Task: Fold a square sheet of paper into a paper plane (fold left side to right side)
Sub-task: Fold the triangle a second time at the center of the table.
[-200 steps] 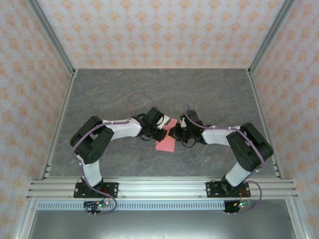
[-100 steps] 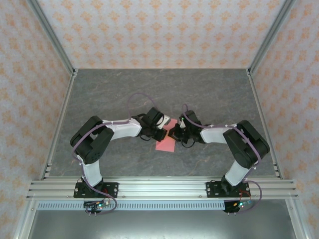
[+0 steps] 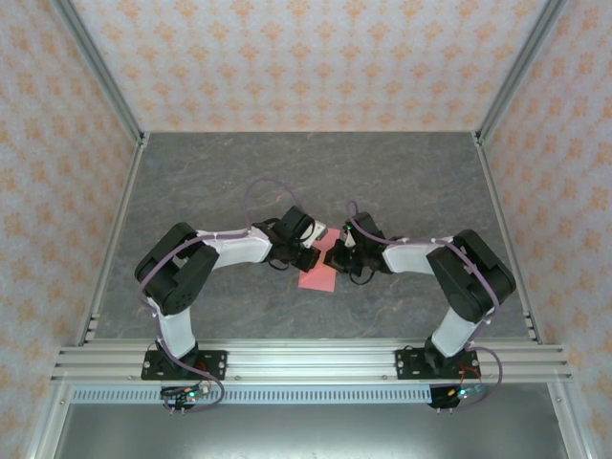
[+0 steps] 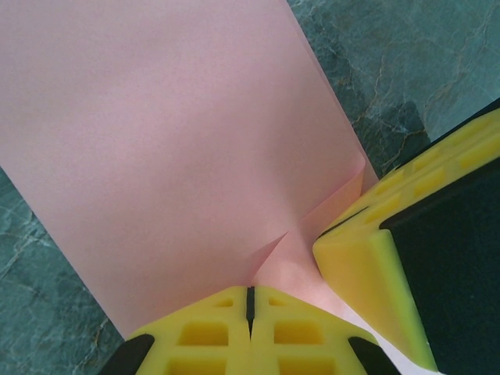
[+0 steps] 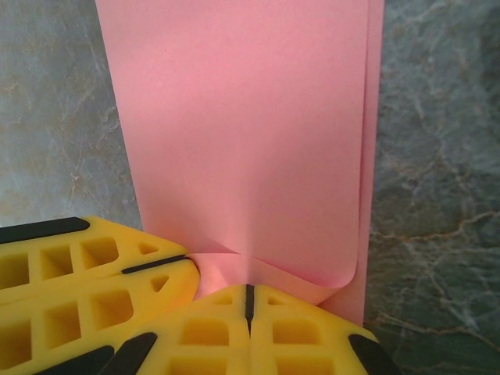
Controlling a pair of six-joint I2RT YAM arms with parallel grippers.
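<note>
While the left gripper (image 4: pixel 250 301) and the right gripper (image 5: pixel 249 297) sit closed, yellow tips meeting on its far end, the thin pink-red square sheet of paper (image 3: pixel 318 278) lies doubled over mid-way across the grey marbled table (image 3: pixel 287 172). Light, limp and easily creased, it likely wants pinching at a loose corner.

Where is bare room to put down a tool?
Bare: the far half of the table, up to the back wall, and the near strip between the arm bases. Crowded: the centre, where left gripper and right gripper pinch the paper.
</note>
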